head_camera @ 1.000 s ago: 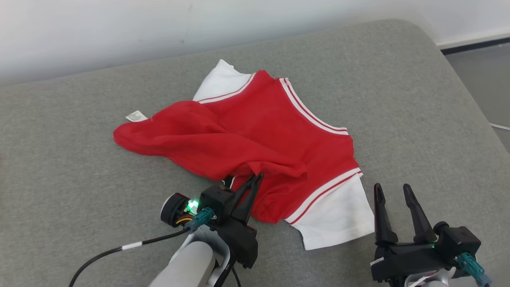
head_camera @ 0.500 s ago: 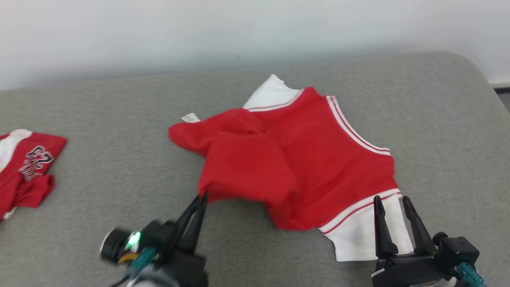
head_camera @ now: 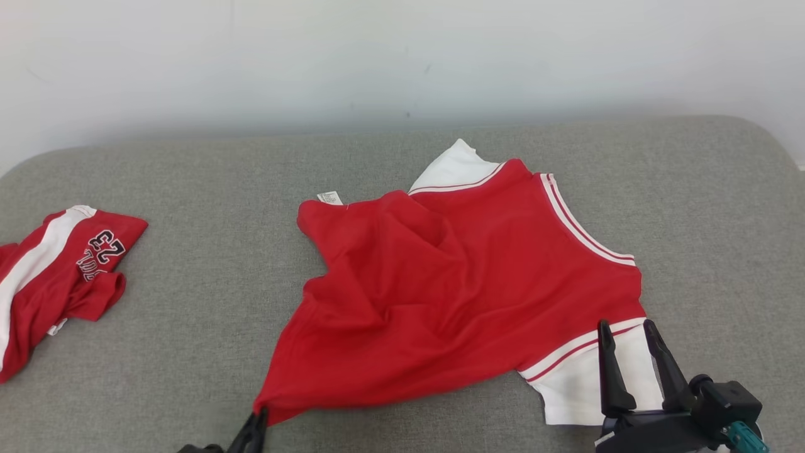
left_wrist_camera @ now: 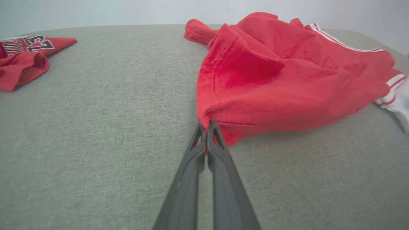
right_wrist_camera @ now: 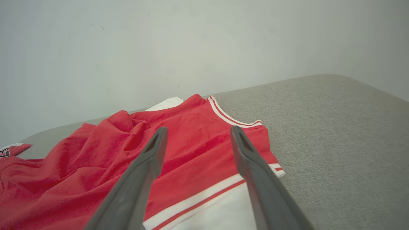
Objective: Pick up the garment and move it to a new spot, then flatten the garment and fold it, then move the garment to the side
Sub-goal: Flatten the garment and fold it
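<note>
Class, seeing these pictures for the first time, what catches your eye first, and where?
A red shirt with white sleeves sprawls across the middle of the grey cushion, its near corner pinched in the shut left claw. The open right claw hovers over the near white sleeve, and a second red garment lies at the far left.

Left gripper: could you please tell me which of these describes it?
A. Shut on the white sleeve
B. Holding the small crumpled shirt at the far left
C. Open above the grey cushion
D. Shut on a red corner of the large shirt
D: in the left wrist view, the left gripper has its fingers pressed together on a red corner of the large shirt.
</note>
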